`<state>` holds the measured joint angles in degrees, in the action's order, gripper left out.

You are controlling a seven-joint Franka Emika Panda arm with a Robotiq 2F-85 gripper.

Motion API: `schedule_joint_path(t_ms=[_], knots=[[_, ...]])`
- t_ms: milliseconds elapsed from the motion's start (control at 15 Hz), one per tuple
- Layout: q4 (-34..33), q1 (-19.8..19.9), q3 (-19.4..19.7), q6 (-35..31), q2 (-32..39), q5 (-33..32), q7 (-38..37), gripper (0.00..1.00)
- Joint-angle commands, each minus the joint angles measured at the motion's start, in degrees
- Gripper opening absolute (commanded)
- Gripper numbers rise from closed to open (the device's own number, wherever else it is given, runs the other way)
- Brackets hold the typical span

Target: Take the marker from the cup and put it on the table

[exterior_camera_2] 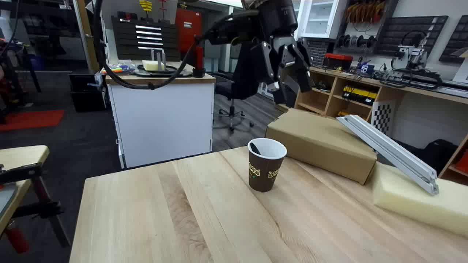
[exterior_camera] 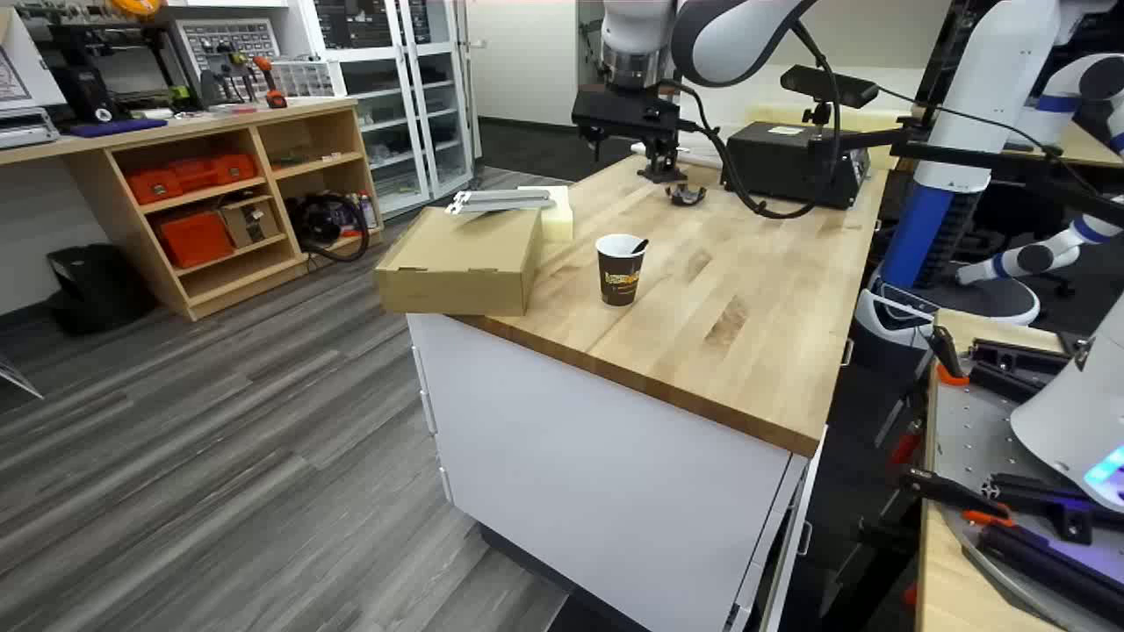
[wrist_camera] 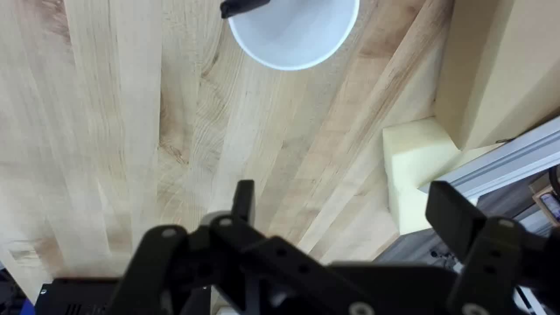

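The cup [exterior_camera: 619, 283], dark brown with a white inside, stands upright on the wooden table [exterior_camera: 755, 351]. It shows in both exterior views [exterior_camera_2: 264, 175] and at the top edge of the wrist view [wrist_camera: 297, 39], partly cut off. The dark marker [exterior_camera_2: 255, 148] leans inside the cup, its end just above the rim; the end also shows in the wrist view [wrist_camera: 243, 6]. My gripper [wrist_camera: 343, 192] is open with nothing between its fingers. It hangs above the table, apart from the cup, and shows in both exterior views [exterior_camera: 628, 151] [exterior_camera_2: 289, 84].
A cardboard box [exterior_camera_2: 318, 140] stands beside the cup at the table edge. A pale foam block [exterior_camera_2: 420, 201] is next to it, with a metal profile [exterior_camera_2: 391, 151] lying across both. A black device [exterior_camera: 781, 162] and a small black part [exterior_camera: 685, 195] are farther along the table.
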<state>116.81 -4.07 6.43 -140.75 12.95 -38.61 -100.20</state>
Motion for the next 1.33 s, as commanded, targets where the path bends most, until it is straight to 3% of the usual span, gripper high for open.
schedule_joint_path(t_ms=[0,1267], knots=[[-0.07,0.16,-0.16,0.11,-0.02,0.09,0.15,1.00],[-1.14,0.65,0.08,1.23,1.92,2.40,0.57,1.00]])
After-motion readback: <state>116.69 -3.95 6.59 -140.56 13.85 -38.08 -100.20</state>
